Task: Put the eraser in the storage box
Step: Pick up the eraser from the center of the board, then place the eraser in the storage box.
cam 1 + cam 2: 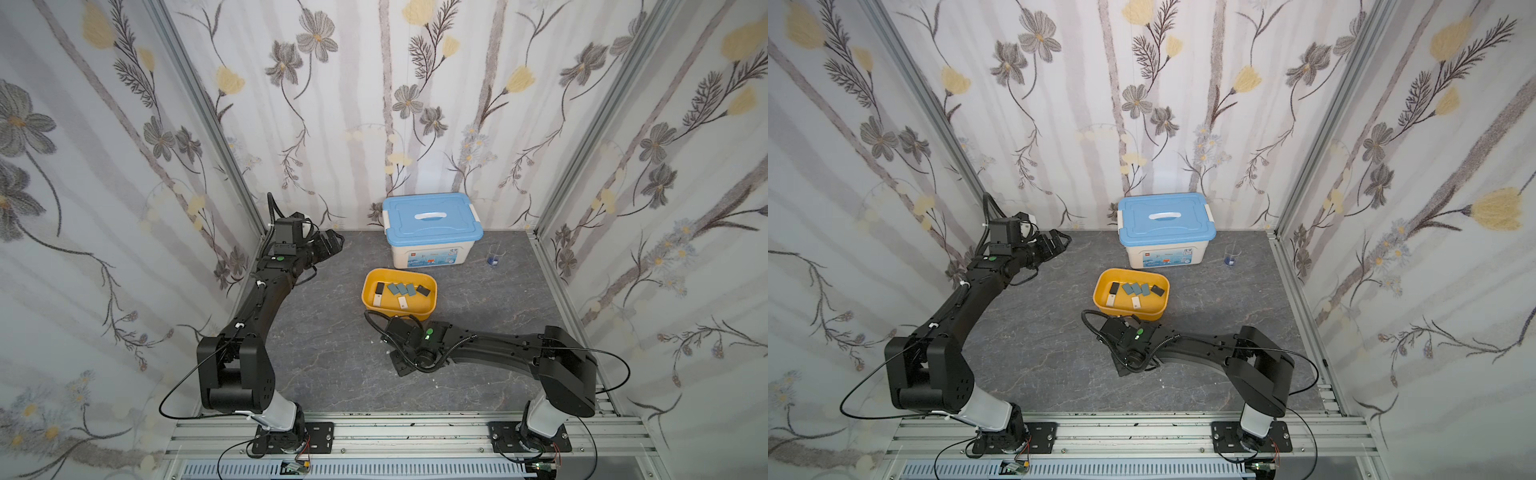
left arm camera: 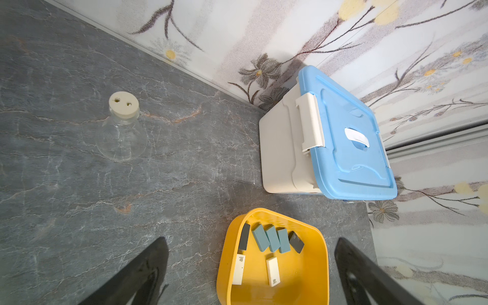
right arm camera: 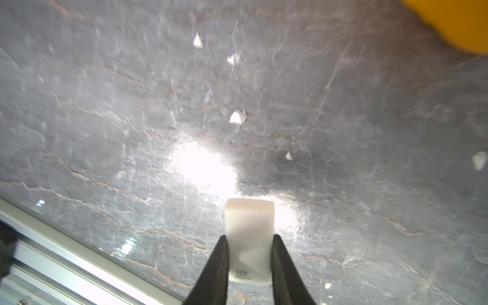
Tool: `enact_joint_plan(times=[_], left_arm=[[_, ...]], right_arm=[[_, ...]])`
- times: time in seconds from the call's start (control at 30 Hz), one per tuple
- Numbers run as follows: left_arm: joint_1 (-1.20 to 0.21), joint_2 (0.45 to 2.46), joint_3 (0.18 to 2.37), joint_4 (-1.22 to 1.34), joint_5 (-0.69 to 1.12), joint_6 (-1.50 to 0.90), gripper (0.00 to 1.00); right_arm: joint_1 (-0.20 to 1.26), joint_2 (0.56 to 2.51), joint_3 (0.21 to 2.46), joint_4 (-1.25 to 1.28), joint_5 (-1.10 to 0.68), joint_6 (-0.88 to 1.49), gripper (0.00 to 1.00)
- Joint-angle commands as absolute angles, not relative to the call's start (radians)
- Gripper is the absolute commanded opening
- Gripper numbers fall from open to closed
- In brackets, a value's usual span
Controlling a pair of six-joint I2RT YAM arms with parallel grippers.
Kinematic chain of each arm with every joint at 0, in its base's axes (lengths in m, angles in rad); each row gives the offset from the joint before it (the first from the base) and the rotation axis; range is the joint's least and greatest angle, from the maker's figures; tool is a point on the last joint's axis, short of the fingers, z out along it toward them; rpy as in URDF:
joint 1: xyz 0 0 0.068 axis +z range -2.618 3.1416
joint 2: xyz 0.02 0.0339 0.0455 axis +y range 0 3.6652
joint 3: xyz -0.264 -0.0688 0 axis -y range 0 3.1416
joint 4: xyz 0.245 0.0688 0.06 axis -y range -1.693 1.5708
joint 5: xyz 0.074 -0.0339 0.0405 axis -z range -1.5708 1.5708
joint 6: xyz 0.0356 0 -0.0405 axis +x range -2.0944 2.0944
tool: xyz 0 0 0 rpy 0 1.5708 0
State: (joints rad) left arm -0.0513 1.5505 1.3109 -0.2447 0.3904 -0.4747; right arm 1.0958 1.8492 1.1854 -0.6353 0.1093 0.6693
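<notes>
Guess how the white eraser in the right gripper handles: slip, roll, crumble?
Probably won't roll: the eraser is a flat-sided block. Likely holds firm, pinched squarely by the right gripper. Might crumble; white crumbs dot the table.

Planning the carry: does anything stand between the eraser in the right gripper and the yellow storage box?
Nothing visible does. Between the eraser and the storage box lies only tabletop with small white crumbs.

Grey marbled tabletop point(image 1: 332, 374), top view. Frame centre: yellow storage box point(image 1: 417, 306). Just above it, by the back wall: white bin point(image 1: 430, 254), blue lid. Right of the bin: small glass beaker point(image 1: 493, 255). Wrist views: stoppered clear flask point(image 2: 122, 132); scattered white crumbs point(image 3: 237, 117).
</notes>
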Motion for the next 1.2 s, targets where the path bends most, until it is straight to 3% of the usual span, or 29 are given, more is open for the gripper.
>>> enact_joint_plan(times=[0.0,0.33,0.87,1.17], left_arm=[[-0.051,1.559,1.34,-0.237,0.376,-0.47,1.0],[-0.049,1.608,1.488,-0.293,0.352,-0.441,1.0],[-0.056,1.83,1.674,-0.307,0.639,-0.311,1.0],[-0.096,1.918,1.811,-0.454,0.52,-0.229,1.0]], right_arm=[[1.063,1.83,1.232,-0.655,0.188,0.635,0.27],[0.871,1.901,1.424,-0.629,0.214,0.512,0.27],[0.655,2.089,1.58,-0.639,0.09,0.381,0.27],[0.637,2.178,1.614,-0.668,0.051,0.338,0.28]])
